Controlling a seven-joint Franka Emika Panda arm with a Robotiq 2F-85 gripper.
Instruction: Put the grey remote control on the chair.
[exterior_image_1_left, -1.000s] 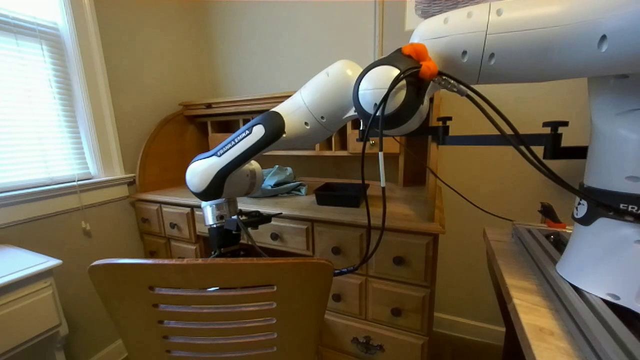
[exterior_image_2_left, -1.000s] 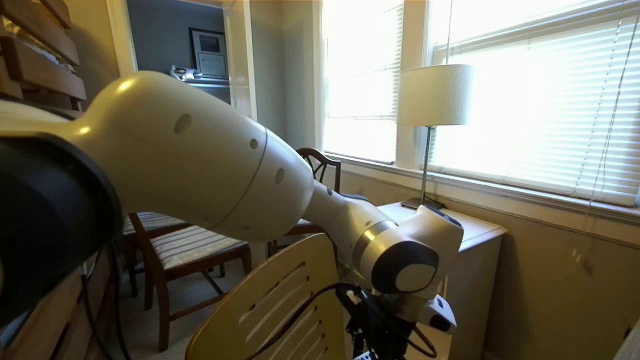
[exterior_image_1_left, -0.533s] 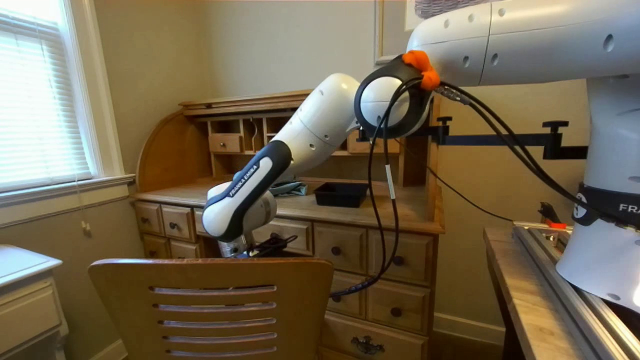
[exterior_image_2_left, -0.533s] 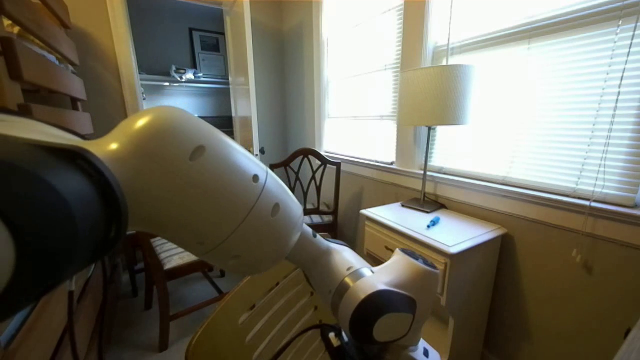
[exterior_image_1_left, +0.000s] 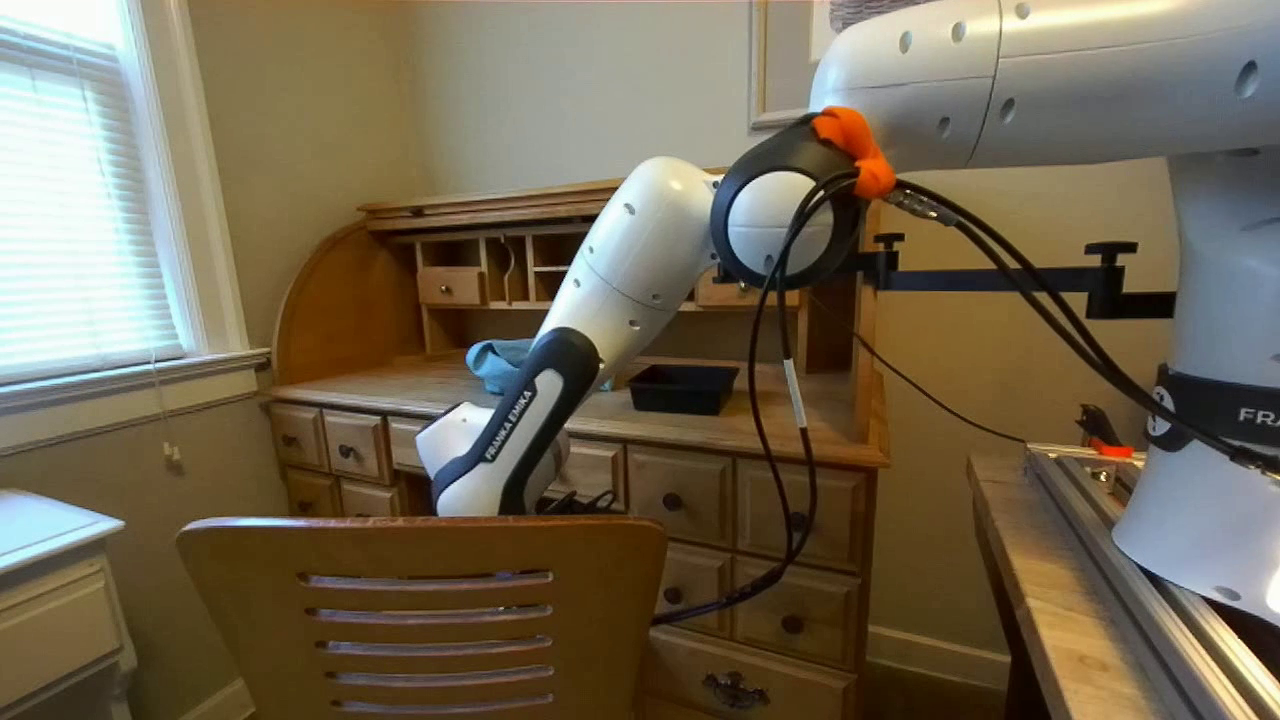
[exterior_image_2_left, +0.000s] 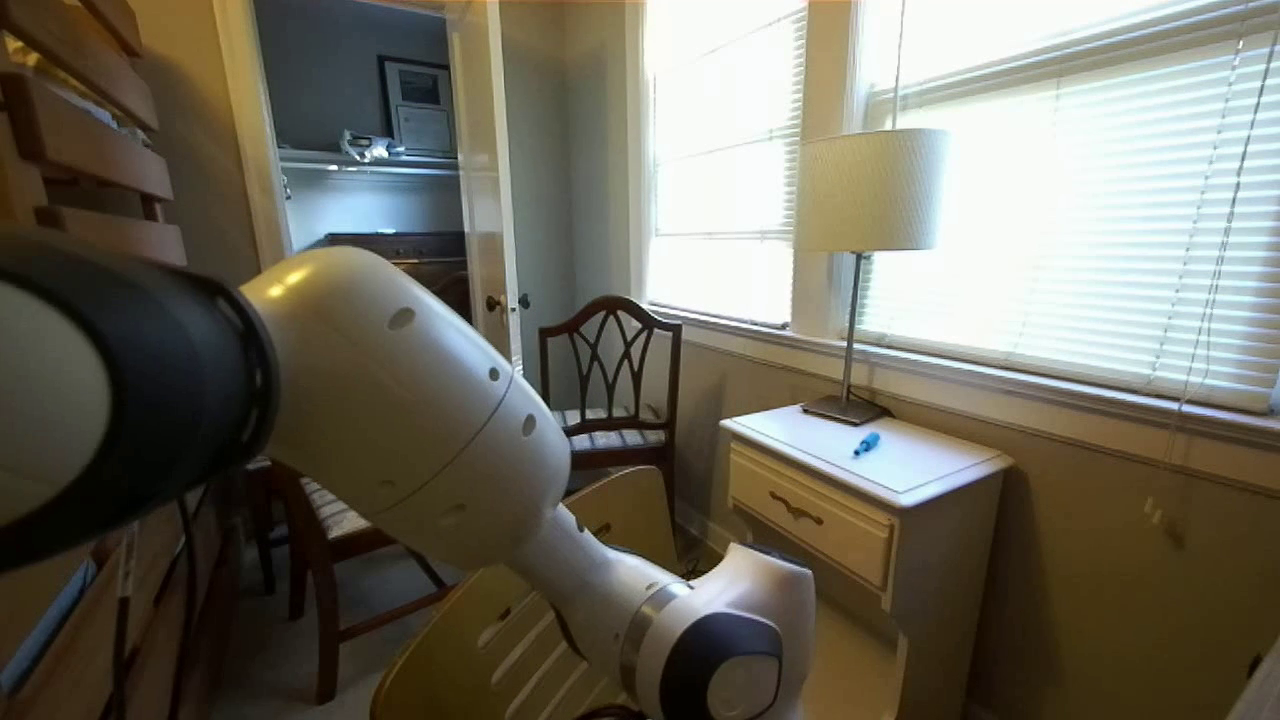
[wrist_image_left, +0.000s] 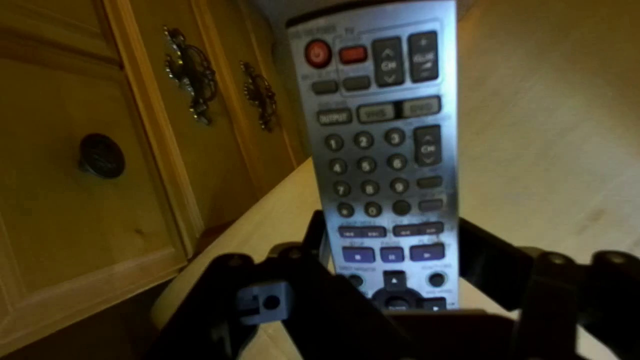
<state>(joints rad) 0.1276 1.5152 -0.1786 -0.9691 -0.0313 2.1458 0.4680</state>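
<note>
One round knob (wrist_image_left: 101, 156), then two ornate handles (wrist_image_left: 192, 70), on the desk (wrist_image_left: 55, 225) at the left of your wrist view. Centre: you have the grey remote control (wrist_image_left: 370, 165) clamped in your gripper (wrist_image_left: 390, 245), its fingers (wrist_image_left: 487, 262) against both long edges, buttons facing the camera. Behind it and on to the right, a pale wooden surface (wrist_image_left: 550, 150); whether the remote touches it you cannot tell. In an exterior view, working across: white cabinet (exterior_image_1_left: 60, 600) near the window (exterior_image_1_left: 80, 200); next the chair (exterior_image_1_left: 430, 631), its slatted back hiding both your gripper and the remote; your arm (exterior_image_1_left: 640, 240) slopes down behind it. Blue cloth (exterior_image_1_left: 495, 365) next, partly covered by the arm, then black tray (exterior_image_1_left: 675, 396), both on the desk. Orange wrap (exterior_image_1_left: 850, 135) on an arm joint. Far right: your robot's base (exterior_image_1_left: 1200, 500), at a wooden bench (exterior_image_1_left: 1050, 575).
</note>
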